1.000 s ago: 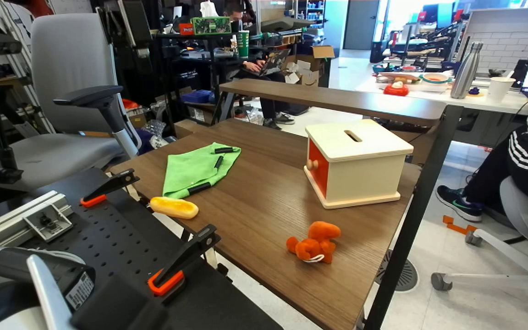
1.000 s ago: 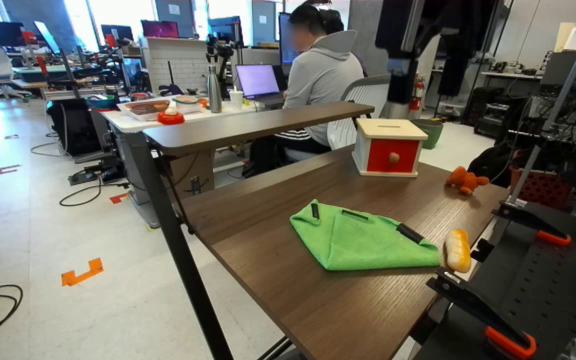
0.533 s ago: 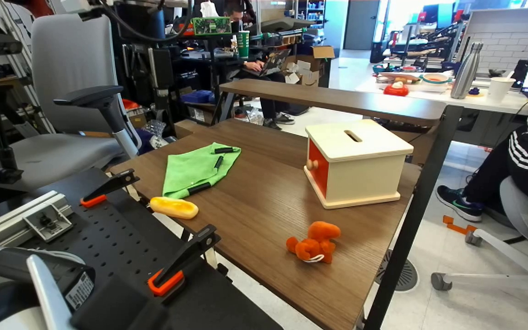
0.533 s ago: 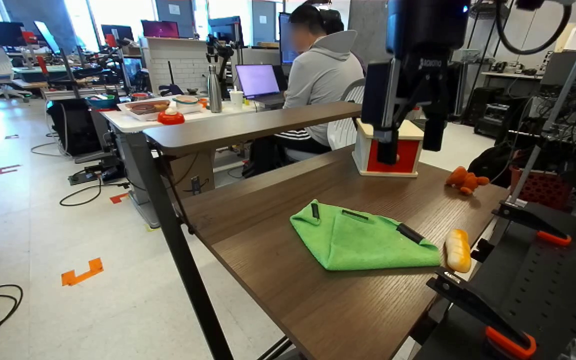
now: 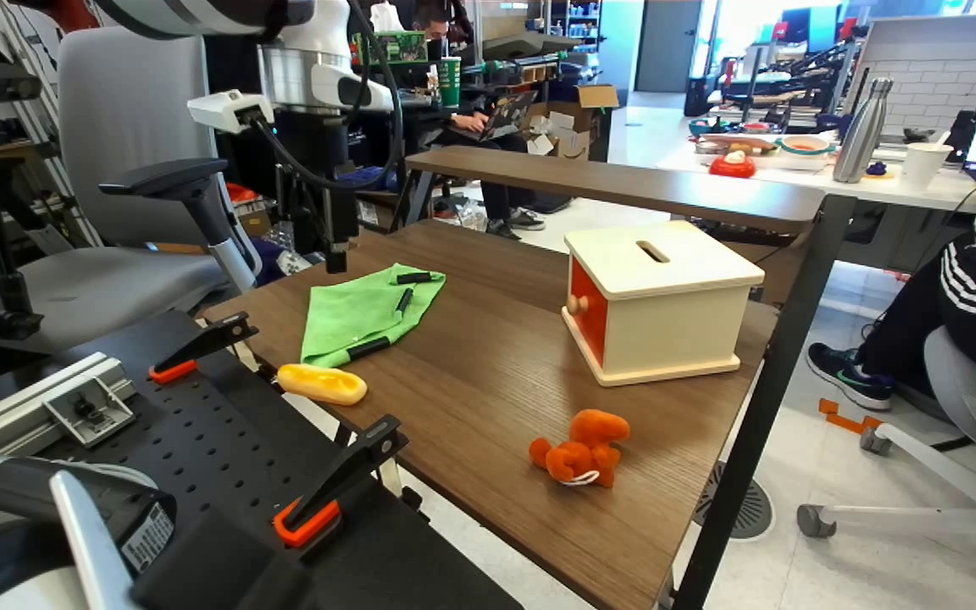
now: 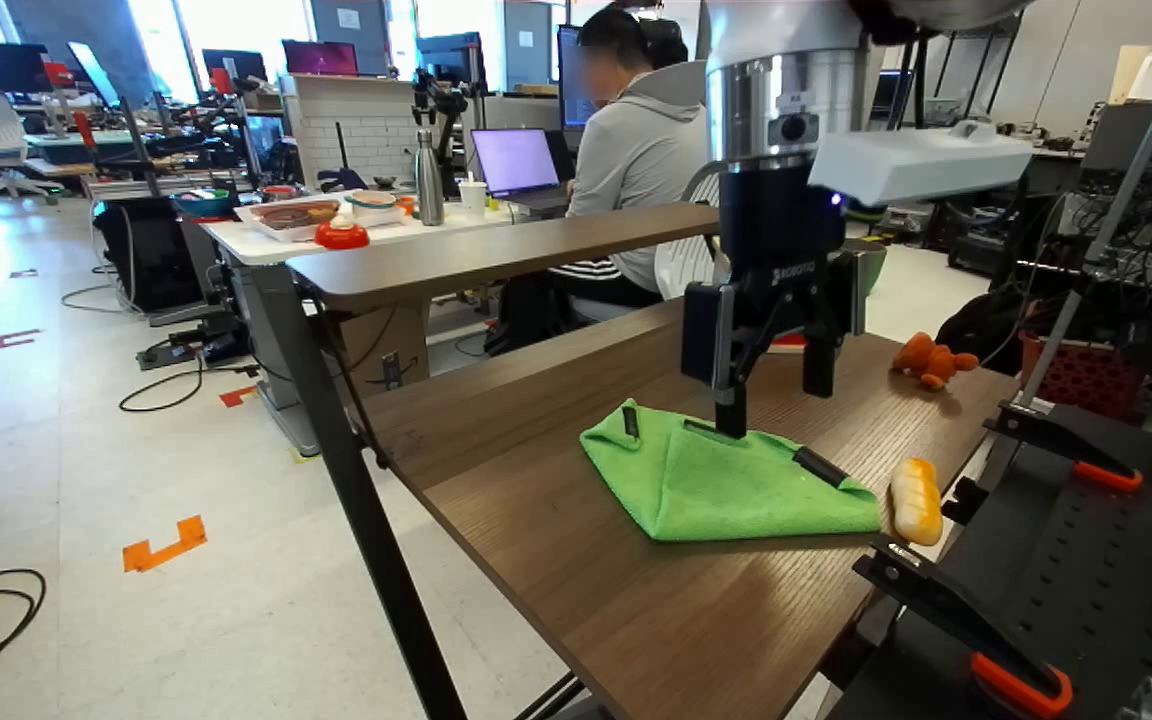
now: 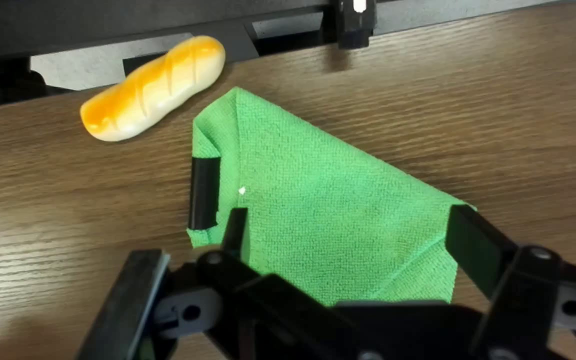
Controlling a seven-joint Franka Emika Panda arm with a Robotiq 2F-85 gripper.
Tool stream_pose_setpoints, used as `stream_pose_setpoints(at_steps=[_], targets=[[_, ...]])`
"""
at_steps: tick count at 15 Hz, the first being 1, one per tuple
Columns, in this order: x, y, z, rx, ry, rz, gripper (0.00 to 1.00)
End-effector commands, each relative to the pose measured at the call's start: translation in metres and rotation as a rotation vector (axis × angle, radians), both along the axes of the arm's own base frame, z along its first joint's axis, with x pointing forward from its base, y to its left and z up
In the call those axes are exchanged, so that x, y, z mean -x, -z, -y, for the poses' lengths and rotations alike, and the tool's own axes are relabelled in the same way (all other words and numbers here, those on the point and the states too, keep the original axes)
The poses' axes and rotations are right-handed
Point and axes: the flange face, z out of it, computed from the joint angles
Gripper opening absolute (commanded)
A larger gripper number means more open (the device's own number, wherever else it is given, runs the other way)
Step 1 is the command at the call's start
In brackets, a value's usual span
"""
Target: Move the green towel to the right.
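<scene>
A robot arm (image 6: pixel 784 110) reaches down over a brown table (image 6: pixel 556 545) in an exterior view, its upper part cut off by the top edge, the gripper (image 6: pixel 774 408) pointing down with its fingers well apart. Below lies the green towel (image 6: pixel 726 490), folded on the tabletop — one fingertip overlaps a black strip (image 6: pixel 699 427) on it in the line of sight. "ROBOTIQ" reads across the gripper's body; a small mark on the arm's silver section is too fine to make out. A red sliver is nearly all that shows of the wooden box (image 6: pixel 788 342) behind, and the face of a seated person (image 6: pixel 646 145) is blurred. In an exterior view, a black cable (image 5: pixel 398 123) loops beside the arm, whose white links run out of the top edge. The gripper, dark against a dark background, shows just above the towel's far edge, its lowest tip apart from the cloth, the spread of its fingers hard to read there. A white label (image 5: pixel 149 535) at lower left and the print on a green cup (image 5: pixel 450 82) are too small to read. In the wrist view, the fingers stand to either side, the towel showing between them — the gripper's blurred linkage hides its lower part. A bread roll (image 7: pixel 153 90) rests just beside the towel's upper corner, a black clamp (image 7: pixel 355 29) cut off at the top
</scene>
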Motion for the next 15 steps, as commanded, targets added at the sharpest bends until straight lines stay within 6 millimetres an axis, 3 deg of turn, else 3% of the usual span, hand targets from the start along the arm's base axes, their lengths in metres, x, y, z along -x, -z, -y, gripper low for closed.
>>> stream_pose_setpoints(at_steps=[1, 9, 15], targets=[[-0.015, 0.025, -0.011, 0.005, 0.018, 0.055, 1.0], [-0.03, 0.077, -0.023, 0.049, 0.005, 0.128, 1.0], [-0.036, 0.091, -0.022, 0.082, -0.003, 0.135, 1.0]])
